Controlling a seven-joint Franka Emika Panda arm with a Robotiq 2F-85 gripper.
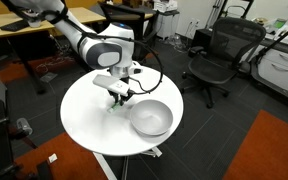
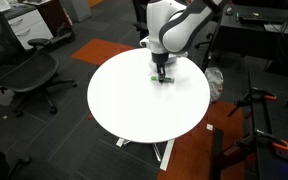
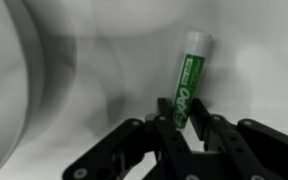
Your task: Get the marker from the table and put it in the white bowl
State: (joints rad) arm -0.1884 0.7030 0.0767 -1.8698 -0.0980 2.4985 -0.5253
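1. Nearest, in the wrist view: black two-fingered gripper, narrowed to the width of a slim green plastic marker with a white tip, pinching it near its middle from both sides.
2. Taken near the middle, with marker sticking out on both sides; impossible to tell here whether lifted or touching the large round white table.
3. Beyond, at left, only a blurred pale curve, perhaps the bowl wall; not sure.
4. Farther, in an exterior view: gripper pointing straight down over the table, a green spot of marker at its tip; bowl partly visible there, behind the arm.
5. Shown whole only in an exterior view: round deep white bowl, upright, seemingly empty, just beside the gripper; so, in my judgement, only a short carry needed.
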